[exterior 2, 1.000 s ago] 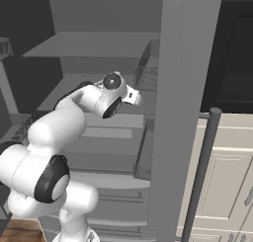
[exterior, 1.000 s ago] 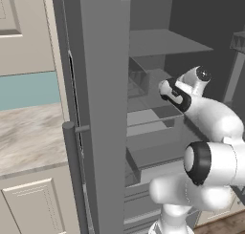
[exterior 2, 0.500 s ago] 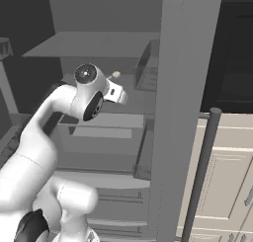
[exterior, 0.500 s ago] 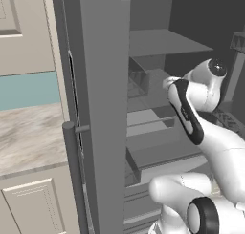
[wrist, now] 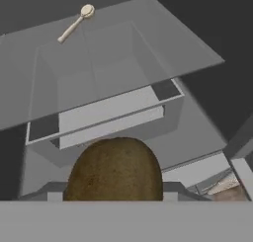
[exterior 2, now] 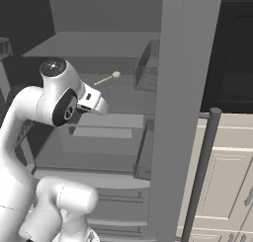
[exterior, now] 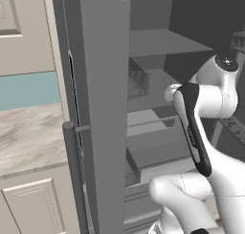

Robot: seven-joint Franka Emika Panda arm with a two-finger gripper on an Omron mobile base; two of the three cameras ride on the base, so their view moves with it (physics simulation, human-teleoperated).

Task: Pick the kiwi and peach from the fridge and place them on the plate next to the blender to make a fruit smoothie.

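Note:
The kiwi (wrist: 114, 169), a dark brown olive-tinged oval, fills the bottom middle of the hand view, and my gripper (wrist: 114, 191) is shut on it, its grey fingers hiding the lower part of the fruit. In the base views my hand (exterior 2: 94, 100) (exterior: 172, 92) hangs in front of the open fridge (exterior 2: 178, 112), level with its middle shelves. The fridge door (exterior: 100, 109) stands open at the left of the left base view. The peach, the plate and the blender are out of view.
A pale spoon (wrist: 74, 23) (exterior 2: 107, 79) lies on the glass shelf (wrist: 163, 43) above a grey drawer (wrist: 104, 112). The long bar handle (exterior 2: 202, 172) rises near cream cabinets at the right. A marble counter (exterior: 28, 137) lies left of the door.
The arm has folded upward, and the hand has drawn back out of the fridge, away from the shelves, with the kiwi still in it.

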